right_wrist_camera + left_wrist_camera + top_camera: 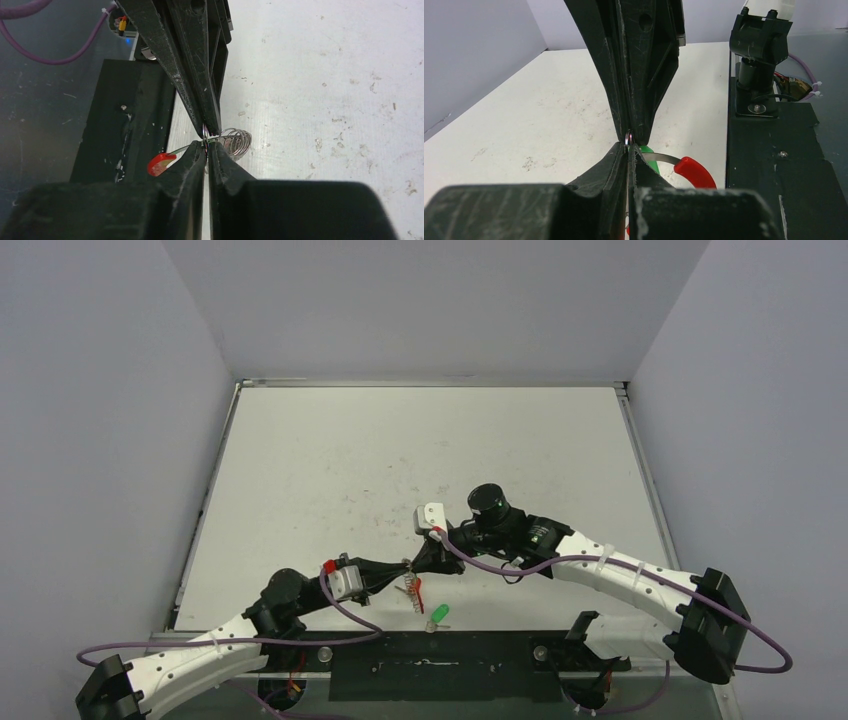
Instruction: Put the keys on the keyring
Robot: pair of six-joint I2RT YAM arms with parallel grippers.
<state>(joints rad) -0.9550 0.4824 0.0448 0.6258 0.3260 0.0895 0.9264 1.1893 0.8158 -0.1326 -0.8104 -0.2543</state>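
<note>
Silvery metal, bright and shiny, in the springy coils of the large round keyring (236,141); over part of its arc, a sleeve of smooth, glossy red plastic. Smooth bright green plastic on the head of one small silvery metal key (438,614). Matt black plastic on left tool (628,149) and right tool (206,146), scratched and scuffed pale. Matt white on the table (325,75), faintly lined, flecked with dark marks. Along its near edge, a flat black plate (774,180), matt, dusty, with shiny metal screws.
</note>
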